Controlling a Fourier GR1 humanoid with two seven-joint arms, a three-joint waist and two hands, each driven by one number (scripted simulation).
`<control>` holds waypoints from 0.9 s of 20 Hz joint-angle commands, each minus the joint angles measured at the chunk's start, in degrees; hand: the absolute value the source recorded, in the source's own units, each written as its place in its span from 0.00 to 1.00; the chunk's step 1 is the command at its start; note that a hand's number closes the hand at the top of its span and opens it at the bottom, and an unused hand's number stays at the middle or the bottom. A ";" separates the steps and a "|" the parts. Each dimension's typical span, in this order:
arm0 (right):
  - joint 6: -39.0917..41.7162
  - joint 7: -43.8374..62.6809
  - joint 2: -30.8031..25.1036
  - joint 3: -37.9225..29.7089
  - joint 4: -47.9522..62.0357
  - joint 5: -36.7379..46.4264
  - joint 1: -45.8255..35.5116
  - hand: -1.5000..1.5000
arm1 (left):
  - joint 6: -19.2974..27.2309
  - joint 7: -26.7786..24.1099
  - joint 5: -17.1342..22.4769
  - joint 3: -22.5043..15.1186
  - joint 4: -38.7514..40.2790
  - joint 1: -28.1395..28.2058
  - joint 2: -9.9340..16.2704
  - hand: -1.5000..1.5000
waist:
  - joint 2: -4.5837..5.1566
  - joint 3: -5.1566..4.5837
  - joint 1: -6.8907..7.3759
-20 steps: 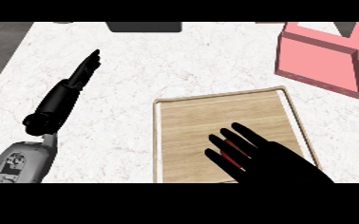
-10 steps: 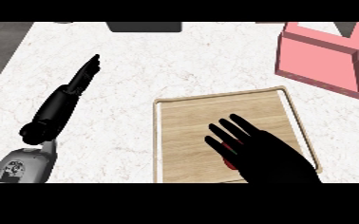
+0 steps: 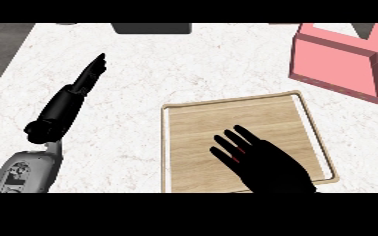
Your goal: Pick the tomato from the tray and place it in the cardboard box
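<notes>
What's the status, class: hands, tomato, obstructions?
Right hand open over the wooden tray, covering the tomato. Left hand open, resting at left. Pink box unobstructed.

Under the black right hand (image 3: 269, 167), a sliver of red tomato (image 3: 238, 152) shows on the light wood-grain tray (image 3: 221, 125) with its pale rim. Beyond the hand to the right stands a pink box (image 3: 336, 62). The counter (image 3: 184, 65) is white, faintly marbled. The left hand (image 3: 74, 97) is black, its forearm grey.
</notes>
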 commanded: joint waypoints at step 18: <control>-8.34 -15.75 3.81 -2.22 15.98 11.95 -0.43 1.00 | -4.10 0.64 -1.77 4.79 -0.01 -1.36 -1.62 0.50 | 0.05 0.00 0.19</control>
